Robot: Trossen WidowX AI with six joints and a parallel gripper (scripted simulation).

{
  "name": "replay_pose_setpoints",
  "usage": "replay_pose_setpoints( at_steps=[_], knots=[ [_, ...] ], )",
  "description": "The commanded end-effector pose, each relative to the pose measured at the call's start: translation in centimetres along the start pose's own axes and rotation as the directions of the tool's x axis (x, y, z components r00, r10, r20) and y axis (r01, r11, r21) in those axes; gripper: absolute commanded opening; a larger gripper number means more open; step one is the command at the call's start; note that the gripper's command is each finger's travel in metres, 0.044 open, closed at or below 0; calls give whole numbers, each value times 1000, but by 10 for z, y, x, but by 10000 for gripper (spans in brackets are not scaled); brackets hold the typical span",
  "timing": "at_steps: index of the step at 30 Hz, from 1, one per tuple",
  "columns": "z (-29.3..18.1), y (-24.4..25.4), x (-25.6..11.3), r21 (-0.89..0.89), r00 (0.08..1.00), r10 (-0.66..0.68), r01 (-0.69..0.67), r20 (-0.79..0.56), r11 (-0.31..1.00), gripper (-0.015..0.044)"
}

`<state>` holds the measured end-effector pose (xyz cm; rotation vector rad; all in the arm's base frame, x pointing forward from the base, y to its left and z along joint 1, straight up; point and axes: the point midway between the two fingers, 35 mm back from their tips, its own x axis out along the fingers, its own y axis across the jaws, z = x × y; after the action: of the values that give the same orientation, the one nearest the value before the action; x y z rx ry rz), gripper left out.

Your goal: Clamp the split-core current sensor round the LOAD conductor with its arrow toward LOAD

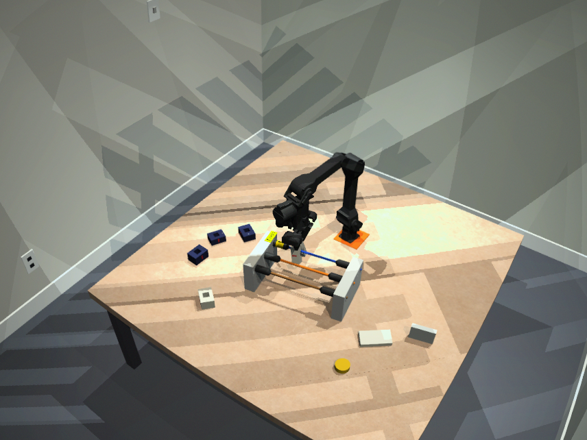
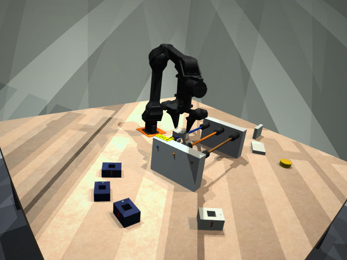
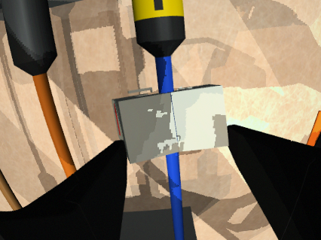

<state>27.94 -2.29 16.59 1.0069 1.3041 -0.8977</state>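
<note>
The white sensor (image 1: 297, 255) (image 2: 180, 133) (image 3: 147, 129) straddles the blue LOAD conductor (image 1: 319, 256) (image 2: 195, 130) (image 3: 175, 193) from above, close to the yellow-and-black sleeve (image 3: 171, 5). Its halves look splayed downward in the exterior view; their lower ends are partly hidden. My gripper (image 1: 297, 245) (image 2: 182, 129) (image 3: 176, 141) is shut on the sensor, one finger against each outer side. The sensor's red arrow (image 2: 187, 139) is too small for its direction to be certain. The yellow LOAD marker (image 1: 271, 236) (image 2: 163, 137) is on the near end plate in the exterior view.
Orange (image 1: 306, 268) (image 2: 204, 138) and brown (image 1: 293, 280) (image 2: 219, 145) conductors run beside the blue one between grey end plates (image 1: 348, 288) (image 2: 176, 164). Several dark blue and white blocks, a grey block (image 1: 422, 333) and a yellow disc (image 1: 341, 365) stand away from the rack.
</note>
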Motion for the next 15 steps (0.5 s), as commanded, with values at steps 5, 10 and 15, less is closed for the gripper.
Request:
replay_pose_setpoints(
  at_steps=[5,10,15],
  knots=[
    [1,-1,-1,1,1000,6,-6,3,1000,184],
    [1,-1,-1,1,1000,6,-6,3,1000,315],
    [1,-1,-1,1,1000,6,-6,3,1000,440]
  ],
)
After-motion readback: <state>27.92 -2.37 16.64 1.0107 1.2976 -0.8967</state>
